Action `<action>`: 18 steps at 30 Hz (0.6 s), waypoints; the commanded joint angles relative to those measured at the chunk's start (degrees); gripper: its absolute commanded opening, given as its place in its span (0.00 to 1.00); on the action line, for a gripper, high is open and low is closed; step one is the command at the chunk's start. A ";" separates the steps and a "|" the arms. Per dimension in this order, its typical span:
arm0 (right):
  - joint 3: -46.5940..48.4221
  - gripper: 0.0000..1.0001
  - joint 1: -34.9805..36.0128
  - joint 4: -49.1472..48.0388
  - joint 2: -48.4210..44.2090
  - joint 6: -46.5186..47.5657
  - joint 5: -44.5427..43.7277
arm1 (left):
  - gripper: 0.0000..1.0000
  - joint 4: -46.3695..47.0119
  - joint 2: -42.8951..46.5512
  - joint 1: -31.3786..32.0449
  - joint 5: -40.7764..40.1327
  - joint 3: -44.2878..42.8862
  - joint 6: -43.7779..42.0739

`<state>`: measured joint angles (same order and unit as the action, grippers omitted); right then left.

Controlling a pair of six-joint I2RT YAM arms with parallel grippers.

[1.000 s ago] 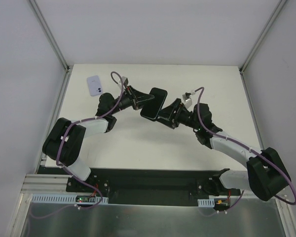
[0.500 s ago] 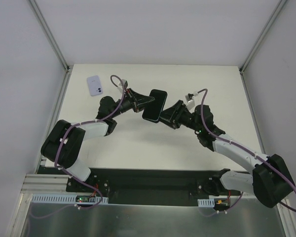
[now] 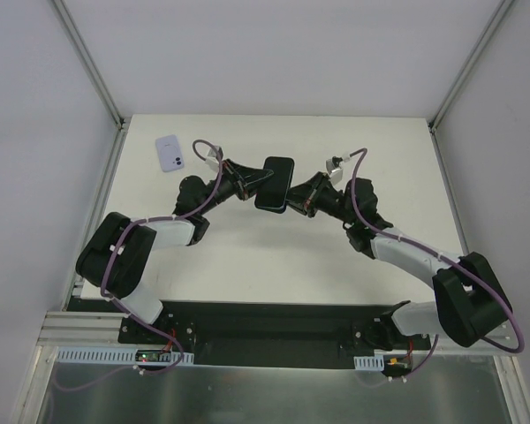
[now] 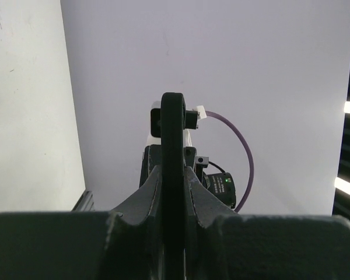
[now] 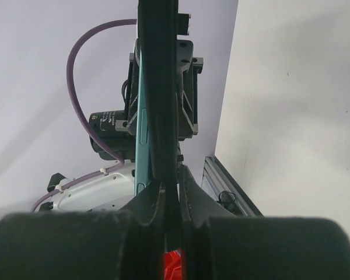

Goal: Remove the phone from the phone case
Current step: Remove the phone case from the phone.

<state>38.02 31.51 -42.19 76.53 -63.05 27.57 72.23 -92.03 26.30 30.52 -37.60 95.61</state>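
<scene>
black phone case [image 3: 276, 183] | left claw [image 3: 260, 181] grasping its left end | right claw [image 3: 292, 200] grasping its right end | pale flat thing [image 3: 169, 154] well to its left

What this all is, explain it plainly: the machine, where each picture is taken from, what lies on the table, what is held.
Two robot arms are bolted at the near edge of a white table. One picture looks down from above; the other two come from a camera on each wrist. The left gripper and right gripper are both shut on one black rectangular phone in its case, held between them; the wrist views show it edge-on. A small pale lilac rectangular slab lies on the table, far left.
</scene>
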 commanded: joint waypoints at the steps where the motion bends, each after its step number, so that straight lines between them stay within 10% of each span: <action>1: 6.28 0.01 -0.92 -11.87 -1.03 -0.42 -7.45 | 0.00 3.54 0.62 7.80 17.20 1.39 -3.06; 4: 7.58 0.02 -1.10 0.84 -4.35 6.14 -7.53 | 0.01 0.73 1.93 7.71 17.81 0.87 -5.17; 7: 13.62 0.01 -0.92 26.30 -9.01 15.99 -10.68 | 0.23 -3.31 3.78 7.27 17.99 1.04 -7.72; 12: 19.72 0.01 -1.97 55.35 -11.93 32.44 -17.81 | 0.99 -10.43 7.21 4.46 18.60 1.83 -12.37; 18: 24.03 0.01 -1.63 73.99 -9.13 42.63 -23.43 | 0.99 -19.12 13.71 -2.83 22.38 3.85 -17.29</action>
<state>58.35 29.36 15.07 66.35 -31.16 10.28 58.35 -83.96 27.99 47.94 -35.38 84.44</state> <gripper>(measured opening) 0.097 0.992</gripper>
